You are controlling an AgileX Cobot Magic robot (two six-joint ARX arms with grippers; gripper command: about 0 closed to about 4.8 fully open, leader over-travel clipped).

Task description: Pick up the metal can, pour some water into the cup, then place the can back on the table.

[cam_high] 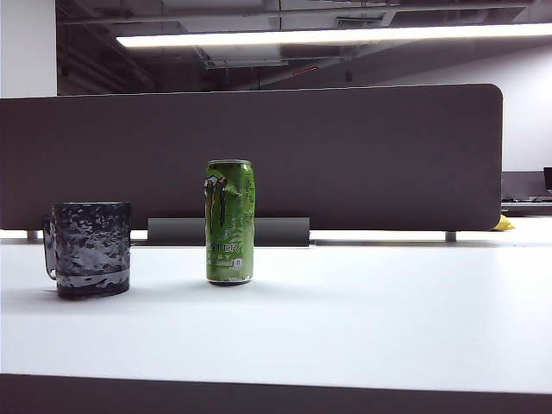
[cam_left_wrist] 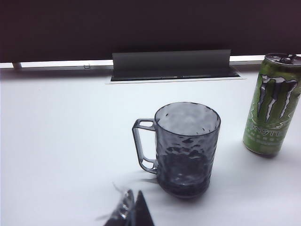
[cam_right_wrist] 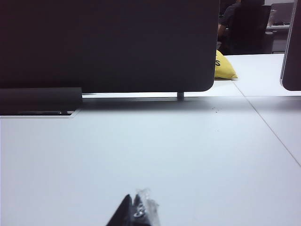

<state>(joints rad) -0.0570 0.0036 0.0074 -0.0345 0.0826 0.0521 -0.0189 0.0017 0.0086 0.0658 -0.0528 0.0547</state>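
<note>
Fingers of both grippers are pressed together and pinch nothing: the left gripper (cam_left_wrist: 131, 212) shows only its dark tips in its wrist view, held well above the surface (cam_high: 362, 319) just short of the cup (cam_left_wrist: 187, 148), while the right gripper (cam_right_wrist: 136, 212) shows the same closed tips over bare white surface, with neither the can nor the cup in its view. Neither arm appears in the exterior view.

Behind everything runs the dark partition (cam_high: 259, 155), with a long cable-tray flap (cam_high: 228, 231) at its foot. On the surface in front of that flap stands the metal can (cam_high: 229, 222), upright and untouched. The cup sits well to the can's left, also upright, handle turned away from the can; I cannot tell whether it holds water.

Judging from this, either nothing has begun or all is finished; the scene does not say. If unstarted, grasping, pouring and returning the can all remain. The can stands beyond the cup from the left fingers, apart from both grippers.
</note>
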